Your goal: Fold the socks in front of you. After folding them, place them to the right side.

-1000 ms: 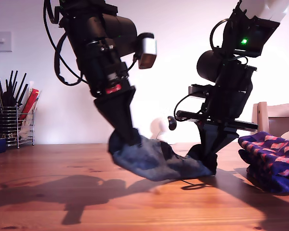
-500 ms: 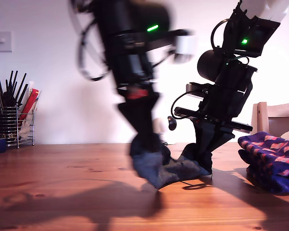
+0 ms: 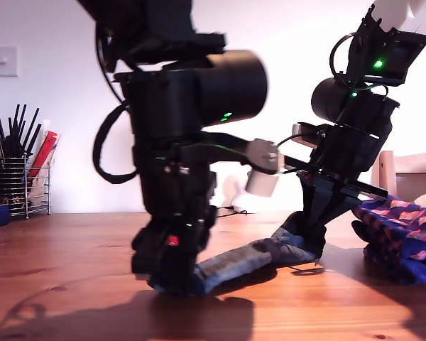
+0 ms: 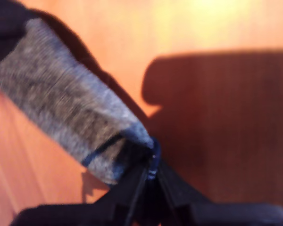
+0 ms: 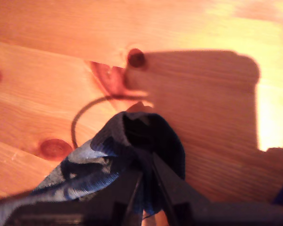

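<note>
My first arm is filling the middle of the exterior view, blurred and close to the camera, and it is hiding my first claw (image 3: pixel 176 283) almost entirely. The upper parts of both arms are running off the top edge. The first wrist view is soft, so the knit is showing only roughly.

At the exterior view's right edge, a pile of checked socks (image 3: pixel 401 231) is lying cut off by the frame, with a chair (image 3: pixel 410 172) behind it. A wire rack (image 3: pixel 18 186) of utensils is standing far off at the exterior view's left. A dark thread loop (image 5: pixel 78 123) is lying on the surface (image 3: pixel 71 284) beside my second claw (image 3: pixel 314 249).

The grey sock (image 3: pixel 245 259) is lying stretched low over the surface between the two claws. My first claw (image 4: pixel 152 165) is pinching one end of the sock (image 4: pixel 61 108), jaws closed tight on it. My second claw (image 5: pixel 144 165) is clamping the other end (image 5: pixel 85 165), the darker part bunching over its tips.
</note>
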